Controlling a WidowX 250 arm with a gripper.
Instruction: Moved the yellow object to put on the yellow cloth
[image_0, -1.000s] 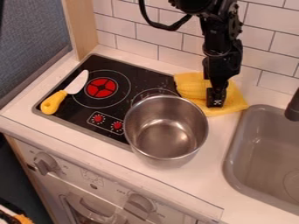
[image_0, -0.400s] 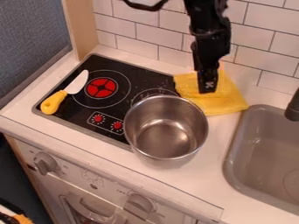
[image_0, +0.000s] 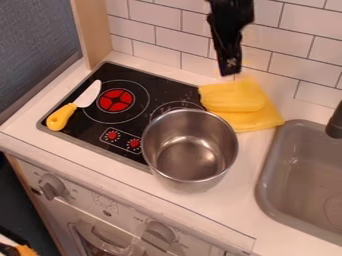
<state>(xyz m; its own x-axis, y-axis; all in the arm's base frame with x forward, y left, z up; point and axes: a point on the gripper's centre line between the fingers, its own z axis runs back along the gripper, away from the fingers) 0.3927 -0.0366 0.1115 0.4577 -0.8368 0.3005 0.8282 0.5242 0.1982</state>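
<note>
Arm (image_0: 228, 30) has risen, top cut off — yellow object (image_0: 232, 100) on cloth (image_0: 259, 120)

The gripper (image_0: 230, 71) is blurred, and the arm above it is cut off by the top edge. Directly below the gripper, the yellow object (image_0: 234, 98) covers part of the yellow cloth (image_0: 257, 121); farther below, the pot (image_0: 192, 147) hides a corner of the stove (image_0: 141, 79) and part of one burner ring. Below and right of the gripper, the sink (image_0: 272, 175) and tap (image_0: 335, 125) are cropped by the right edge.
</note>
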